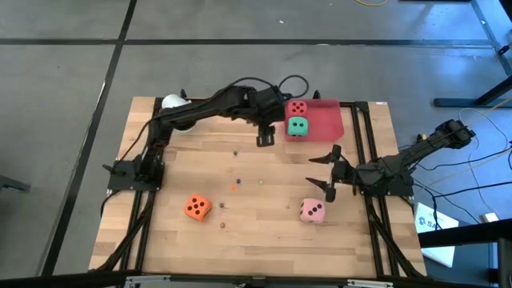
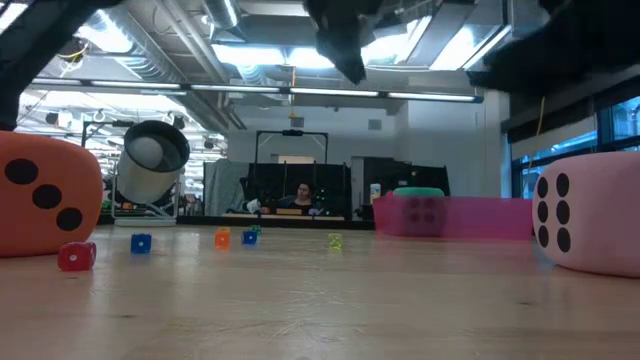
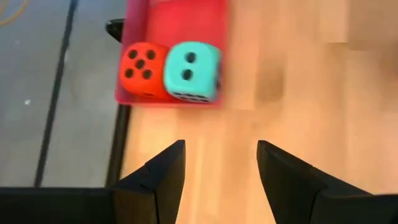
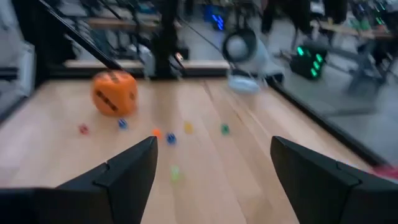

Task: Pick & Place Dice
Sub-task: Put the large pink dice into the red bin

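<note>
- While I scanned the high view from the left, the orange die (image 1: 198,207) sat alone on the left part of the table (image 1: 256,232), near the front edge and well apart from both arms.
- Small coloured dice (image 1: 236,186) lay scattered across the middle of the boards.
- My left gripper (image 1: 266,138) hung above the table just beside the red tray (image 1: 326,120), on its left, fingers released and holding nothing.
- Inside that tray, at its left end, the red die (image 1: 298,108) and the green die (image 1: 298,126) sat touching each other, so I judged two of the four already placed.
- Further right, the pink die (image 1: 312,211) lay on the bare wood near the front.
- My right gripper (image 1: 326,172) hovered just behind the pink die, fingers spread wide and empty; its wrist camera looked across the table toward the orange die and missed the pink one.
- A cube has no long axis to fuss over. What mattered was that the pink die lay close on the front side of the right gripper, which was plainly the nearer arm, so I judged it the next pick.
</note>
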`<act>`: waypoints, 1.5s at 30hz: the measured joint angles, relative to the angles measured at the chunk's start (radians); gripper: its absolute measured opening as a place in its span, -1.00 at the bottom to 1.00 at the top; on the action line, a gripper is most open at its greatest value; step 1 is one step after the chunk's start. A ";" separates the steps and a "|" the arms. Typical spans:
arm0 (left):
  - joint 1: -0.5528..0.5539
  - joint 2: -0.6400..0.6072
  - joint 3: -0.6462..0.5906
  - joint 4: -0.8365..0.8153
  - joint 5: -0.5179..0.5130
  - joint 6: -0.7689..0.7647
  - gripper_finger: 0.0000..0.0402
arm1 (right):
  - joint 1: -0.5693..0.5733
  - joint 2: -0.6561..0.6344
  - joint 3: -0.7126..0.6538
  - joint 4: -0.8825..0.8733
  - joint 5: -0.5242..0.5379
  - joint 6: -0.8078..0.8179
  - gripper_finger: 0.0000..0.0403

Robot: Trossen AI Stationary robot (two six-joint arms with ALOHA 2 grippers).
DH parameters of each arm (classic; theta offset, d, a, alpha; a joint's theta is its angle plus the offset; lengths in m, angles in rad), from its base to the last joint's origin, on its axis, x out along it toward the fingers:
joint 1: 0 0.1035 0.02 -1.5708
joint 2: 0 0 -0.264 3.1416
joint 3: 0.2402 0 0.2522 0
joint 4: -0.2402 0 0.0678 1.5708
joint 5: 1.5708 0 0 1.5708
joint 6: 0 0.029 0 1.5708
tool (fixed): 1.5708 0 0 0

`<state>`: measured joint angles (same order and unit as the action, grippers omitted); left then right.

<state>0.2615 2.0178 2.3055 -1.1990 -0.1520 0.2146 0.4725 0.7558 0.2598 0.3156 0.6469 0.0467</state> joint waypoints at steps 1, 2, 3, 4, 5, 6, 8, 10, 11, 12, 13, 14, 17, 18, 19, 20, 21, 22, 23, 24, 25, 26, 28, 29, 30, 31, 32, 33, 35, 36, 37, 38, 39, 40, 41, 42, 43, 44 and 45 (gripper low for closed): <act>-0.012 -0.019 -0.011 -0.013 0.007 -0.015 -0.07 | 0.000 -0.001 0.014 -0.001 -0.007 -0.020 0.54; -0.025 -0.039 -0.028 -0.030 0.013 -0.028 -0.08 | 0.001 -0.002 0.035 -0.002 -0.009 -0.038 0.54; -0.041 -0.059 -0.049 -0.035 0.015 -0.035 -0.09 | 0.003 -0.002 0.057 -0.004 -0.010 -0.056 0.54; -0.056 -0.080 -0.073 -0.032 0.013 -0.041 -0.10 | 0.004 -0.003 0.081 -0.015 -0.010 -0.072 0.54; -0.072 -0.105 -0.098 -0.031 0.008 -0.049 -0.12 | 0.007 -0.003 0.108 -0.041 -0.011 -0.090 0.54; -0.090 -0.133 -0.130 -0.032 -0.004 -0.059 -0.13 | 0.010 -0.003 0.137 -0.074 -0.012 -0.108 0.54; -0.124 -0.190 -0.193 -0.020 -0.034 -0.084 -0.16 | 0.014 -0.003 0.197 -0.144 -0.012 -0.115 0.54; -0.158 -0.264 -0.276 0.004 -0.071 -0.114 -0.19 | 0.014 -0.003 0.251 -0.229 -0.017 -0.114 0.54; -0.176 -0.304 -0.325 0.025 -0.086 -0.129 -0.21 | 0.014 -0.003 0.273 -0.265 -0.030 -0.110 0.54; -0.193 -0.345 -0.377 0.054 -0.097 -0.142 -0.22 | 0.014 -0.003 0.291 -0.297 -0.038 -0.107 0.54; -0.210 -0.389 -0.435 0.082 -0.110 -0.159 -0.23 | 0.014 -0.003 0.305 -0.318 -0.046 -0.101 0.54; -0.228 -0.432 -0.493 0.107 -0.123 -0.180 -0.24 | 0.014 -0.003 0.314 -0.334 -0.065 -0.090 0.54; -0.278 -0.559 -0.677 0.211 -0.153 -0.233 -0.26 | 0.014 -0.003 0.321 -0.383 -0.139 -0.048 0.54; -0.295 -0.599 -0.739 0.243 -0.166 -0.248 -0.27 | 0.014 -0.003 0.322 -0.402 -0.170 -0.024 0.54; -0.313 -0.637 -0.798 0.278 -0.179 -0.263 -0.27 | 0.014 -0.003 0.322 -0.420 -0.198 0.004 0.54; -0.330 -0.675 -0.861 0.320 -0.190 -0.275 -0.28 | 0.014 -0.002 0.322 -0.438 -0.214 0.035 0.54; -0.346 -0.710 -0.920 0.364 -0.200 -0.286 -0.27 | 0.014 0.002 0.322 -0.454 -0.224 0.068 0.54; -0.362 -0.744 -0.980 0.408 -0.209 -0.299 -0.27 | 0.015 0.009 0.322 -0.463 -0.227 0.097 0.54; -0.378 -0.777 -1.036 0.456 -0.218 -0.311 -0.27 | 0.017 0.019 0.322 -0.469 -0.235 0.118 0.54; -0.393 -0.806 -1.093 0.516 -0.222 -0.320 -0.27 | 0.026 0.030 0.323 -0.469 -0.251 0.131 0.54; -0.408 -0.833 -1.147 0.576 -0.223 -0.324 -0.26 | 0.036 0.046 0.328 -0.472 -0.260 0.140 0.54; -0.423 -0.858 -1.199 0.631 -0.224 -0.324 -0.26 | 0.048 0.069 0.340 -0.473 -0.262 0.150 0.54; -0.448 -0.898 -1.294 0.749 -0.225 -0.324 -0.27 | 0.076 0.127 0.378 -0.497 -0.245 0.153 0.54; -0.459 -0.914 -1.336 0.807 -0.224 -0.324 -0.27 | 0.092 0.162 0.405 -0.536 -0.220 0.156 0.54; -0.469 -0.929 -1.375 0.851 -0.224 -0.325 -0.27 | 0.108 0.198 0.435 -0.584 -0.190 0.162 0.54; -0.478 -0.940 -1.410 0.895 -0.225 -0.325 -0.28 | 0.124 0.243 0.472 -0.647 -0.160 0.176 0.54; -0.486 -0.947 -1.441 0.946 -0.229 -0.326 -0.28 | 0.138 0.285 0.512 -0.725 -0.138 0.191 0.54; -0.493 -0.951 -1.468 0.995 -0.234 -0.327 -0.27 | 0.151 0.327 0.550 -0.807 -0.122 0.220 0.54; -0.506 -0.953 -1.514 1.068 -0.243 -0.327 -0.26 | 0.173 0.407 0.619 -0.961 -0.111 0.303 0.54; -0.512 -0.952 -1.531 1.099 -0.244 -0.327 -0.26 | 0.184 0.439 0.644 -1.016 -0.111 0.345 0.54; -0.517 -0.951 -1.544 1.130 -0.244 -0.327 -0.25 | 0.197 0.466 0.663 -1.048 -0.112 0.385 0.54; -0.522 -0.948 -1.555 1.161 -0.245 -0.327 -0.25 | 0.211 0.489 0.678 -1.060 -0.112 0.422 0.54; -0.526 -0.946 -1.563 1.186 -0.245 -0.327 -0.25 | 0.228 0.507 0.686 -1.061 -0.112 0.461 0.54; -0.530 -0.944 -1.566 1.187 -0.245 -0.328 -0.25 | 0.246 0.523 0.693 -1.061 -0.113 0.498 0.54; -0.536 -0.938 -1.566 1.188 -0.247 -0.333 -0.26 | 0.262 0.538 0.700 -1.061 -0.112 0.536 0.54; -0.541 -0.932 -1.566 1.192 -0.249 -0.341 -0.26 | 0.278 0.552 0.709 -1.060 -0.112 0.578 0.54; -0.544 -0.927 -1.566 1.192 -0.250 -0.345 -0.27 | 0.293 0.566 0.719 -1.057 -0.110 0.621 0.54; -0.548 -0.921 -1.566 1.196 -0.250 -0.348 -0.27 | 0.310 0.582 0.729 -1.057 -0.102 0.667 0.54; -0.553 -0.915 -1.566 1.202 -0.250 -0.350 -0.28 | 0.325 0.604 0.741 -1.056 -0.088 0.708 0.54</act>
<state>-0.2917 1.1031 0.7399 0.0027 -0.4019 -0.1352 0.7975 1.3594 1.0003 -0.7406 0.5588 0.7546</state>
